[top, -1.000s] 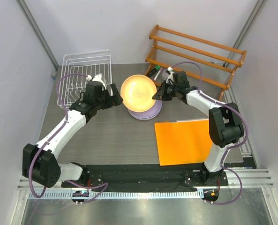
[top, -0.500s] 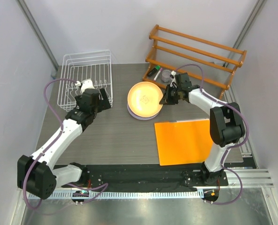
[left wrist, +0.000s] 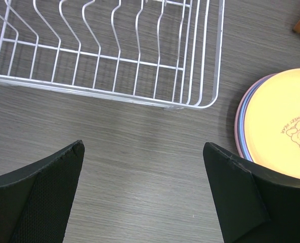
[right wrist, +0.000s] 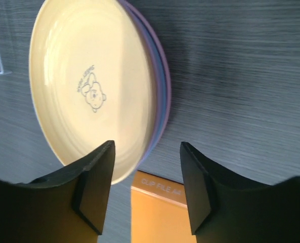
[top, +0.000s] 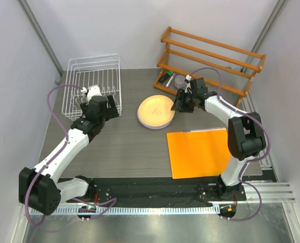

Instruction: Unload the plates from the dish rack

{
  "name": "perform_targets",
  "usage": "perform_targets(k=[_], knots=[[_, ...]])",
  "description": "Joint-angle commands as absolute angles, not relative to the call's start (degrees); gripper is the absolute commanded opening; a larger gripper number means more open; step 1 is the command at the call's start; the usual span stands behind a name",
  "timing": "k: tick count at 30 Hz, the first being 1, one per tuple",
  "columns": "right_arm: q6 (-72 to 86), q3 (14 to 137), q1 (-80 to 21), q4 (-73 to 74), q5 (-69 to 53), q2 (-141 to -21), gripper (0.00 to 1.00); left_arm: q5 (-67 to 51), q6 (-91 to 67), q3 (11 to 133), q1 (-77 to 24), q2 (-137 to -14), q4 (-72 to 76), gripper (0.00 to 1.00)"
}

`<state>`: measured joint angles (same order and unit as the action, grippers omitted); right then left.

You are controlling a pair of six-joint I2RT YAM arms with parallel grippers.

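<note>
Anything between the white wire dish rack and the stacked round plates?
Nothing: bare grey tabletop between white wire rack and yellow-topped plate stack, shown in left wrist view.

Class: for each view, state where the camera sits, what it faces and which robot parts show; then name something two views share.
Top external: above and behind the bases, looking down at the table; both arms, left end effector and right end effector show.
Left wrist: on the left arm, facing down at the dish rack; its fingers show.
Right wrist: on the right arm, facing the plates; its fingers show.
Shared: both wrist views show the yellow plate topping the stack.
</note>
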<state>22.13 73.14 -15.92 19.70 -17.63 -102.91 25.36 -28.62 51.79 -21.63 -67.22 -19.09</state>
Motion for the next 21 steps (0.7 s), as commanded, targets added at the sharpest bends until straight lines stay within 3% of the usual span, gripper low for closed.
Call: perform_targets(k=[1,5,11,13,17,21], knots=[[19.8,70.5,-16.2,17.8,-5.2,-93.4,0.64,27.9,-26.9,53.1,-21.7,-67.4,-15.6,0.99],[17.9,64.1,-16.2,13.3,7.9,-84.9,0.76,28.7,-26.0,53.5,-21.7,-67.7,-13.8,0.99],[15.1,50.9,-16.2,0.7,26.8,-76.8,0.79,30.1,-24.3,54.6,-21.7,-67.4,-13.2,0.99],[12.7,42.9,-16.3,-9.4,29.7,-72.8,0.80,31.3,-24.0,54.1,-21.7,-67.2,-12.0,0.99],[10.5,32.6,-16.8,-22.2,37.2,-68.4,0.98,32.4,-21.9,52.0,-21.7,-67.4,-7.6,0.99],[9.3,29.1,-17.0,-23.8,40.6,-69.0,1.00,32.1,-20.7,50.8,-21.7,-69.2,-4.9,0.99]])
